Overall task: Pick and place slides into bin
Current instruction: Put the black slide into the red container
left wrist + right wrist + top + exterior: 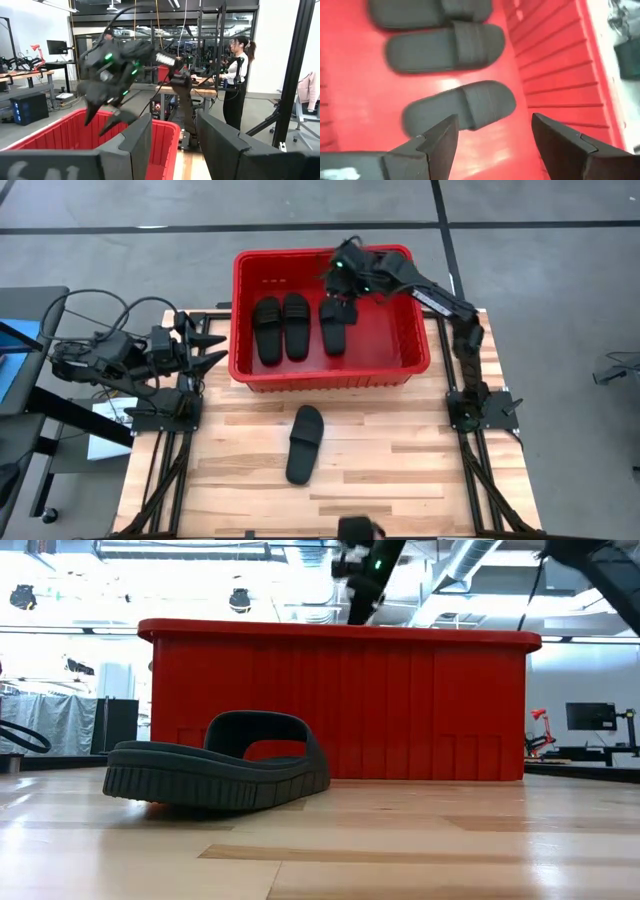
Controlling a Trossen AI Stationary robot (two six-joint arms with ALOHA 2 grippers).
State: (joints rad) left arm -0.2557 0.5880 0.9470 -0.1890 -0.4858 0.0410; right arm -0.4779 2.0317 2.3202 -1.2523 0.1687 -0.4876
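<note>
Three black slides lie sole-down on the floor of the red bin point(248, 370): two side by side point(281, 329) and a third point(335, 328) to their right, also in the right wrist view point(460, 107). A fourth slide point(304, 444) lies sole-down on the wooden table in front of the bin, seen close in the low view point(220, 770). My right gripper point(345, 285) is open and empty above the bin's far part, over the third slide point(490, 140). My left gripper point(215, 350) is open at the table's left edge, beside the bin.
The bin takes up the far half of the table; bare wood point(400, 450) lies around the fourth slide. Arm base frames stand at both table sides. A person point(237, 75) stands in the room beyond the table.
</note>
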